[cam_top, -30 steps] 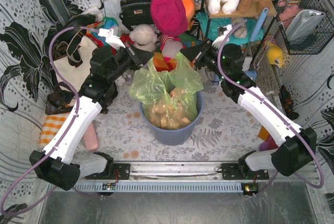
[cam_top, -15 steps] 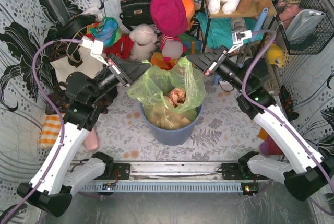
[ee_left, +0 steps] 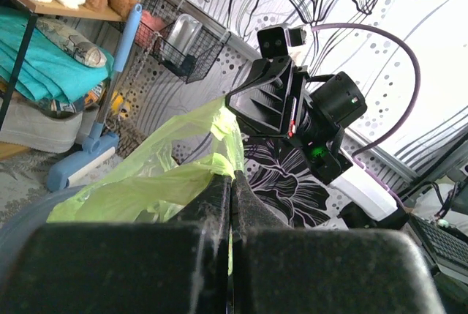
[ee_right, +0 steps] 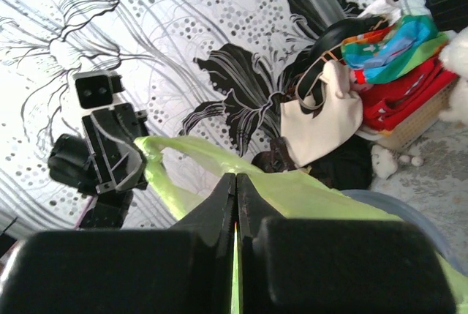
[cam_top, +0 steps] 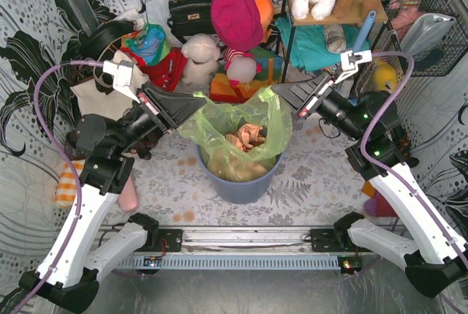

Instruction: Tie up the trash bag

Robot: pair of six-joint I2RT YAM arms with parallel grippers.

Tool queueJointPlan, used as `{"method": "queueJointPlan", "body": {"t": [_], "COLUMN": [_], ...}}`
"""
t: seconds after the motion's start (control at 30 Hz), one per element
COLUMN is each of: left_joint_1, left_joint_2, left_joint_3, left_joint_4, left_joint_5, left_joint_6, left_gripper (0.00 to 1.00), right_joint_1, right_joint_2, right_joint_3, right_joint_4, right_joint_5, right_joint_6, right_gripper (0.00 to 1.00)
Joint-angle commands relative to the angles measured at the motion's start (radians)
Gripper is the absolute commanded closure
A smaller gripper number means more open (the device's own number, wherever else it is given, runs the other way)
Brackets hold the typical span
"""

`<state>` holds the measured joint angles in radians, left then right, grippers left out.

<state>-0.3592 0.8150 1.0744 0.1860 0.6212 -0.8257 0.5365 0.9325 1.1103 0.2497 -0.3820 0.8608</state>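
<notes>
Lime-green bag (cam_top: 212, 122) sits in the bin (cam_top: 245, 186); my left pincer (cam_top: 202, 101) and right pincer (cam_top: 278, 93) each clamp its rim on opposite sides.

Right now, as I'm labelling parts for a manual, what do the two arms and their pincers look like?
Both arms have white link shells, left arm and right arm, with black joints. Each carries a looping purple cable. The left pincer and right pincer are black, ribbed wedges. A green light glows on the right arm.
</notes>
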Motion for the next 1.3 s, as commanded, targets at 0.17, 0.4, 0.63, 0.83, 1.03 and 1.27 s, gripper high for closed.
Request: {"method": "queueJointPlan", "body": {"t": [0.17, 0.4, 0.63, 0.83, 1.03, 1.27], "left_joint_1": [-0.003, -0.002, -0.002, -0.003, -0.003, -0.003], "left_joint_2": [-0.006, -0.026, -0.027, -0.049, -0.059, 0.011], "left_joint_3": [0.152, 0.169, 0.099, 0.069, 0.125, 0.312], "left_joint_4": [-0.064, -0.026, 0.147, 0.117, -0.005, -0.453], "left_joint_5": [-0.212, -0.260, -0.153, -0.175, -0.226, -0.440], "left_joint_6": [0.059, 0.079, 0.024, 0.020, 0.067, 0.096], "left_gripper": [1.00, 1.00, 0.89, 0.48, 0.25, 0.20], "right_joint_1": [0.004, 0.005, 0.004, 0.003, 0.004, 0.004], "right_joint_2": [0.065, 0.062, 0.058, 0.059, 0.046, 0.103], "right_joint_3": [0.151, 0.202, 0.179, 0.181, 0.294, 0.406], "right_joint_4": [0.009, 0.075, 0.182, 0.090, -0.273, -0.518], "right_joint_5": [0.141, 0.147, 0.034, -0.062, -0.032, -0.041], "right_joint_6": [-0.070, -0.102, -0.069, -0.029, -0.114, -0.156], "right_gripper": [1.00, 1.00, 0.91, 0.43, 0.41, 0.35]}}
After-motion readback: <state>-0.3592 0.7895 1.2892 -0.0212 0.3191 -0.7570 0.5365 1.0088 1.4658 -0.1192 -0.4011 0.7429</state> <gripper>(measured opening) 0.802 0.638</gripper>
